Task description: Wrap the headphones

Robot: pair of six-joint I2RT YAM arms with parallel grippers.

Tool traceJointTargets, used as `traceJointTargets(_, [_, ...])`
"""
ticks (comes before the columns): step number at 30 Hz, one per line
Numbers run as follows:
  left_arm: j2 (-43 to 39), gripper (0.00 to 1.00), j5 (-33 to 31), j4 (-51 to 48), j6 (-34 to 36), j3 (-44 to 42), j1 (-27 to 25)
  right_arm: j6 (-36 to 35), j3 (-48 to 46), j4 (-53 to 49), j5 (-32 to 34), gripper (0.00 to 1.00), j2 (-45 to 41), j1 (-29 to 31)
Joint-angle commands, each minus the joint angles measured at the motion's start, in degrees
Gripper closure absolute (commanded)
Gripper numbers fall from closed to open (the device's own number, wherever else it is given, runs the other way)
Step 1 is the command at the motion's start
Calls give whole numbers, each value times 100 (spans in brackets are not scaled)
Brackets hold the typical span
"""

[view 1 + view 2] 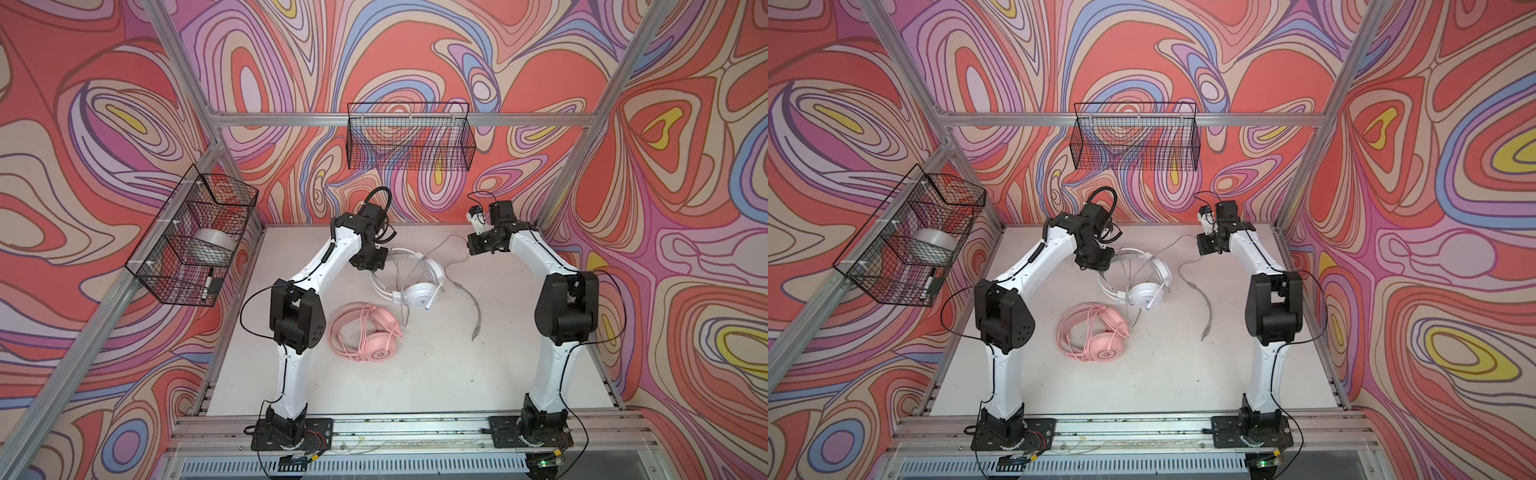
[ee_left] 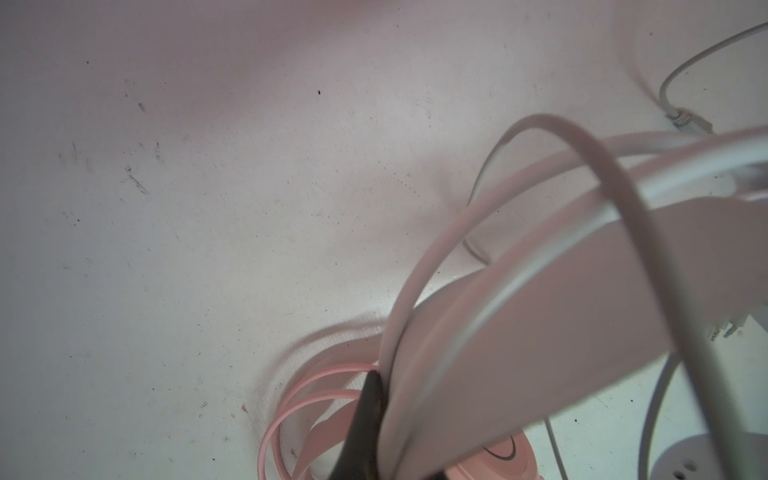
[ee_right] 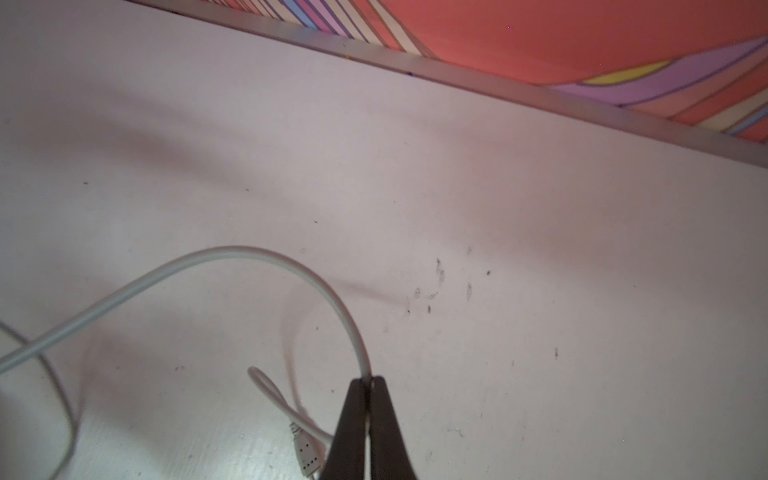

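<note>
Arms bent toward the worktop's (image 1: 415, 382) far edge, left end effector (image 1: 372, 269) clamps the white over-ear headset (image 1: 417, 296), right end effector (image 3: 368, 380) pinches its grey cable (image 3: 232, 251).

white headphones (image 1: 417, 297): band under left gripper (image 1: 371, 270) | pink headphones (image 1: 380, 352): lying on table (image 1: 457, 374) near them | grey cable (image 1: 477, 311): runs to right gripper (image 1: 471, 250)

Open table (image 1: 436, 374) near front; grey cable (image 1: 476, 300) across right middle
</note>
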Motion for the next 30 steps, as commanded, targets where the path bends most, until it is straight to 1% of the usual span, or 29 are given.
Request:
traceJointTargets(1, [-335,100,310,-49,68,168,-34,259,103,-118,538,100,192,-119])
traceJointTargets(9, [-340,100,325,-145,112,283,-61,563,432,-414,1021,100,858,-371])
traceJointTargets(11, [-352,100,307,-146,102,291,-63,572,475,-455,983,100,892,-369])
traceJointTargets(14, [-340,100,261,-161,79,301,-69,624,324,-326,740,100,659,-376])
traceJointTargets(18, [-275,100,196,-189,-10,327,-61,699,30,-179,326,79,37,-370])
traceJointTargets(21, [-205,100,192,-240,-37,384,-77,761,-142,-171,158,71,-492,-369])
traceJointTargets(23, [-165,100,151,-268,-70,423,-74,799,-219,-190,35,68,-834,-371])
traceJointTargets(25, [-133,100,134,-286,-94,458,-78,854,-267,-230,-302,66,-1174,-362])
traceJointTargets(26, [-126,100,127,-295,-112,467,-77,909,-294,-226,-585,66,-1354,-367])
traceJointTargets(30, [-90,100,41,-306,-192,477,-78,1437,-422,-79,-2027,65,-1976,-325])
